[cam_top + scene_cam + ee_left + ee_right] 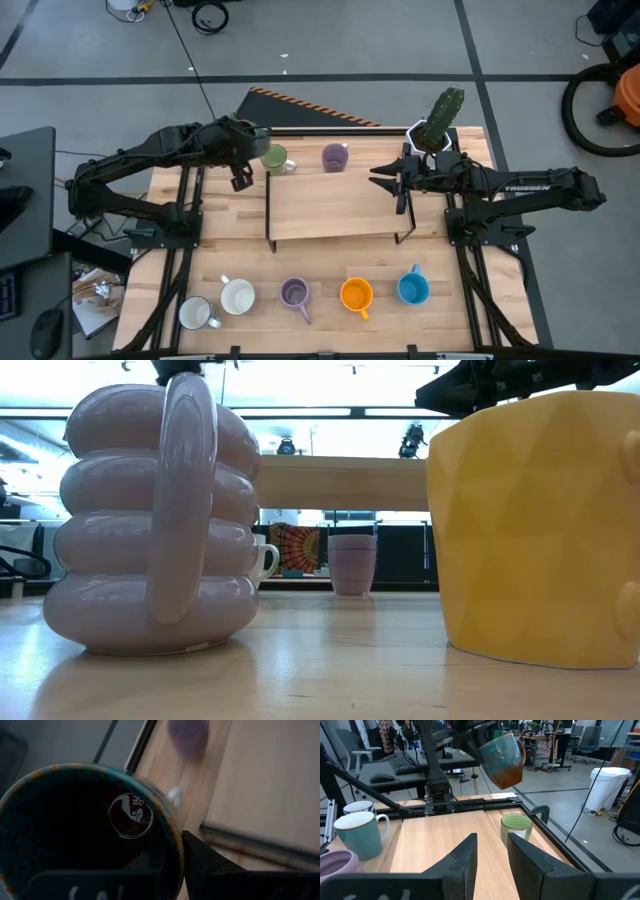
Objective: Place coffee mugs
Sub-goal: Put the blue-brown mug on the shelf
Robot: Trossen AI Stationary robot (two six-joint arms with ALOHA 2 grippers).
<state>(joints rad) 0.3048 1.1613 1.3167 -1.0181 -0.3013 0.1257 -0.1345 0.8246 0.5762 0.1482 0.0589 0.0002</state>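
Your left gripper [240,178] was clamped on a dark brown glazed mug with a teal-speckled rim [503,760], one finger [210,865] outside its wall, and held it tilted in the air above the table's far left part. Just beside it, on the light wooden tabletop [330,265], stood a green round mug [274,160], and a little further along the far side a lilac straight-sided mug [334,157]. Your right gripper [385,180] hung over the raised wooden shelf [335,208], its fingers [462,857] a small way apart with nothing between them. Along the near edge stood a white mug, a teal-green mug, a lilac ribbed mug [294,293], an orange faceted mug [356,295] and a blue mug [412,288], well apart from both grippers.
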